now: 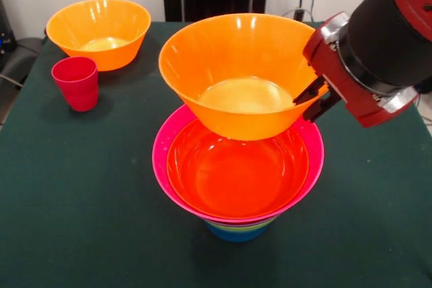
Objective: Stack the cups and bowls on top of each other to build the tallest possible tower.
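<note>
Held item: large yellow-orange bowl [243,75], upright, slightly tilted.
Gripper [312,98]: fingers pinch its rim on the picture's right.
Tower [237,173]: directly below the bowl, orange bowl [236,166] uppermost.
Key relation: bowl's base overlaps the tower's far rim.
Spare: red cup [75,83].

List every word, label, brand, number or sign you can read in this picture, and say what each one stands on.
None: no readable text shows anywhere.
The held yellow-orange bowl, the second yellow-orange bowl, the red cup, the wide orange bowl and pink bowl in the tower are plain.
The gripper and its red and black arm carry no legible marking.
The green table is bare of signs.
</note>
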